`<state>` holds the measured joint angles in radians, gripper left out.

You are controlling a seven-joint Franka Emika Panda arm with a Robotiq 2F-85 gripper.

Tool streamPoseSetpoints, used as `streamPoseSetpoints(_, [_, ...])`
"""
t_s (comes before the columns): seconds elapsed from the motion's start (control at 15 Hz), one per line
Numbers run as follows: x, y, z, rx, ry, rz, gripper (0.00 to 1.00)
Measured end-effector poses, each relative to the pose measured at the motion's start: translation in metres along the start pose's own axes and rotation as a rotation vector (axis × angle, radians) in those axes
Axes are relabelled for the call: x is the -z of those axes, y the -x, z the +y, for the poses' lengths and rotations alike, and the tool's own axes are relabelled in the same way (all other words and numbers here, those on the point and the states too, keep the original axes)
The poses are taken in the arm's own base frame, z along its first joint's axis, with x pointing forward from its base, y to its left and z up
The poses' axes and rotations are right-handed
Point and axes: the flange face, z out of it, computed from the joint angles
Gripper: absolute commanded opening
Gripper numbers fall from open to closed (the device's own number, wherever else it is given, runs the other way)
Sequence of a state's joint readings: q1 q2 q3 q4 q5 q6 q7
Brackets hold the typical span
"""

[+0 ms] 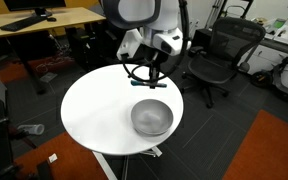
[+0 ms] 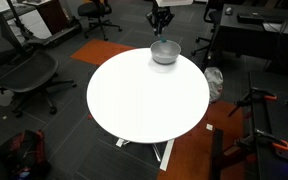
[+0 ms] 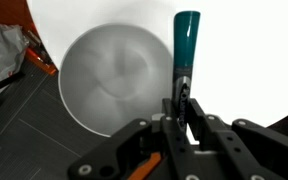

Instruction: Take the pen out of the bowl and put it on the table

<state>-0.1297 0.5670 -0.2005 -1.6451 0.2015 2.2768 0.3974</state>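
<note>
The gripper (image 3: 184, 118) is clamped on the dark end of the pen (image 3: 187, 40), whose teal end points straight ahead of it. The bowl (image 3: 114, 80) sits below the fingers, on the table (image 3: 249, 60). The pen seems to be lifted clear of the bowl's rim.

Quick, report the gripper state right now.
Gripper: closed, holding the pen, whose teal end sticks out past the fingertips in the wrist view.
</note>
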Motion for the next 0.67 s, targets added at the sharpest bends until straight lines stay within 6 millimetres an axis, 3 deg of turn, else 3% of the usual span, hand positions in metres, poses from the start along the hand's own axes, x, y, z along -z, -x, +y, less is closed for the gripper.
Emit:
streamPoseSetpoints(0.2, [0.008,0.034,-0.036,0.036,-0.017,-0.025,0.05])
streamPoseSetpoints(0.4, [0.004,0.065,-0.066,0.083,-0.020,-0.058,0.05])
streamPoseSetpoints(0.67, [-0.014,0.091,-0.082,0.123,-0.004,-0.098,0.05])
